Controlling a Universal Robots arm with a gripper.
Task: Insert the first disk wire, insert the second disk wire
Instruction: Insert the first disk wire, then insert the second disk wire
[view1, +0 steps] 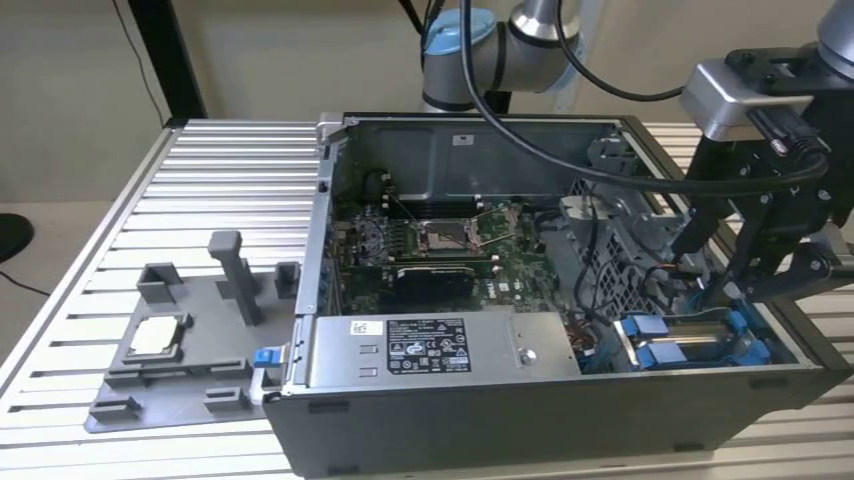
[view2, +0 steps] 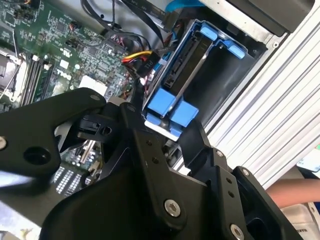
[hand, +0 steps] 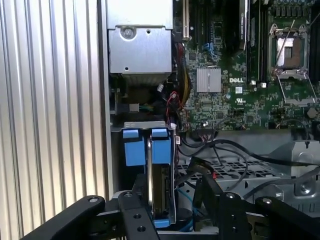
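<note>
Held the open, empty jaws of the gripper beside the blue disk cage, at 4 o'clock in the case, one yellow-red wire seemingly seated, the black disk wire plug not yet.
</note>
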